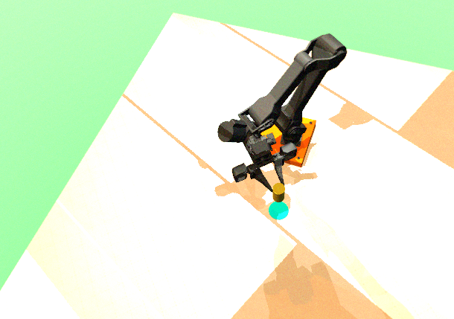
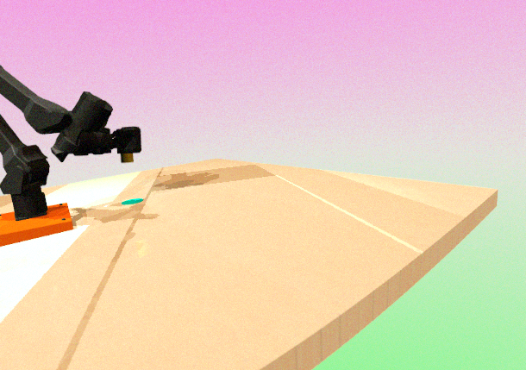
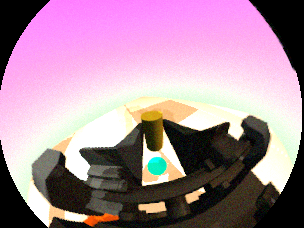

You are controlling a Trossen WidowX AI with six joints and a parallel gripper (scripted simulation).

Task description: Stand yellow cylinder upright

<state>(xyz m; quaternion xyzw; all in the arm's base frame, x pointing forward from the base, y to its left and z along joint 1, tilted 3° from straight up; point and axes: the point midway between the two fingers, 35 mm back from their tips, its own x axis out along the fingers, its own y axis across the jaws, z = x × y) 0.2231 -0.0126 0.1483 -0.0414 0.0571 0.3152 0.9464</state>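
My gripper is shut on the yellow tall cylinder. The cylinder stands upright between the fingers, held well above the table. In the exterior view only its lower end shows below the fingers. The cyan circle lies flat on the table below the cylinder. In the wrist view the circle shows just under the cylinder's lower end. The cylinder hangs in the air, apart from the circle.
The arm's orange base plate sits on the table just behind the circle. The table is a pale wooden slab with darker patches and lines; its edge runs at the right of the exterior view.
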